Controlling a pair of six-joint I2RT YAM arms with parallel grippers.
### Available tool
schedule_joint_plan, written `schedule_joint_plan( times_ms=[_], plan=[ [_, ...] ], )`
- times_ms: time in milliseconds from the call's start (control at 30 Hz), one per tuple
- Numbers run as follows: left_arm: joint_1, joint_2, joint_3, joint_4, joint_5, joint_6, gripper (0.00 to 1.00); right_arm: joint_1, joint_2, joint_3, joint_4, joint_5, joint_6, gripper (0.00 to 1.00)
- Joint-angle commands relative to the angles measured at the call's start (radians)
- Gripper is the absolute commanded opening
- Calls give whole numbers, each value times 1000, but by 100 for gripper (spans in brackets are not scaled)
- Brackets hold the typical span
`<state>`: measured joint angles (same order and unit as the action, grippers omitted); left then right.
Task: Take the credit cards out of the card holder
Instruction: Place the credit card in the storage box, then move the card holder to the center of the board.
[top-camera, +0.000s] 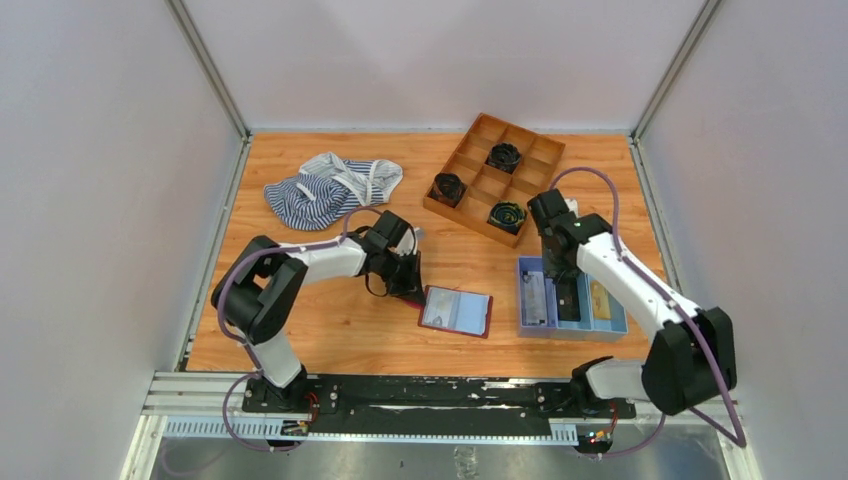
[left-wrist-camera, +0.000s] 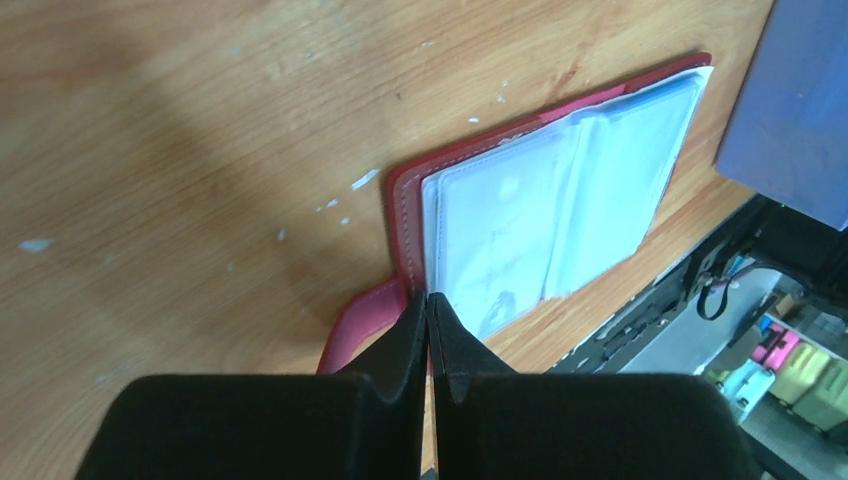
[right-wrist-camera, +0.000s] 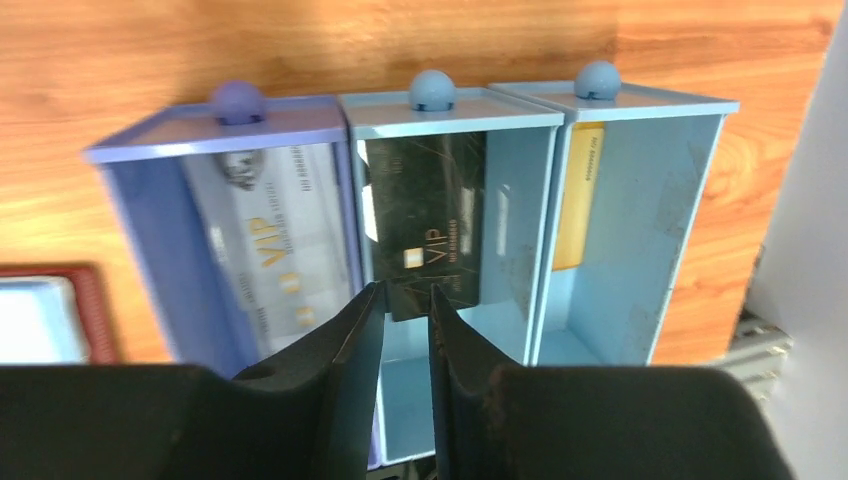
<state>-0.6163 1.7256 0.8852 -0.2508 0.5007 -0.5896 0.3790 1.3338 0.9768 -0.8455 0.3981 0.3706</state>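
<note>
The maroon card holder (top-camera: 457, 311) lies open on the wooden table, its pale inner pockets (left-wrist-camera: 560, 190) facing up. My left gripper (top-camera: 408, 290) is shut, its tips (left-wrist-camera: 428, 296) touching the holder's left edge beside the strap tab (left-wrist-camera: 355, 335). My right gripper (top-camera: 567, 292) hangs over the light-blue tray (top-camera: 570, 333), its jaws (right-wrist-camera: 407, 290) a little apart above the middle compartment. A pale grey card (right-wrist-camera: 265, 240) lies in the left compartment, a dark card (right-wrist-camera: 425, 225) in the middle one and a tan card (right-wrist-camera: 577, 195) in the right one.
A wooden divided box (top-camera: 470, 150) with black coils (top-camera: 505, 157) stands at the back. A striped cloth (top-camera: 325, 190) lies at the back left. White walls close the sides, and a metal rail (top-camera: 400, 395) runs along the near edge.
</note>
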Motion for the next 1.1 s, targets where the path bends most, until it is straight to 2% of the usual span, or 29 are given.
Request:
schedule_joint_plan(
  times_ms=[0,133,233,333,533,633,733,933,1067],
  plan=[
    [11,-63,37,-105,-75,56,3,-11,-126,61,14,-186,20,28],
    [19,-102,38,-129,-97,65,4,15,-218,8,186,-431,83,36],
    [20,-120,27,-121,-94,52,7,53,-246,-90,347,-577,166,37],
    [20,-131,6,-73,-47,12,9,117,-222,-172,447,-656,238,37],
    [7,-125,-41,34,22,-56,19,257,-140,-258,548,-691,321,37],
    [-1,-99,-48,57,35,-66,21,269,-118,-329,681,-746,405,37],
    [-12,-77,-57,82,37,-78,21,268,-107,-389,743,-731,466,36],
    [-19,-50,-56,88,18,-74,22,270,-77,-347,586,-587,427,36],
    [-19,-19,-49,87,15,-62,22,274,-26,-322,530,-560,393,36]
  ],
)
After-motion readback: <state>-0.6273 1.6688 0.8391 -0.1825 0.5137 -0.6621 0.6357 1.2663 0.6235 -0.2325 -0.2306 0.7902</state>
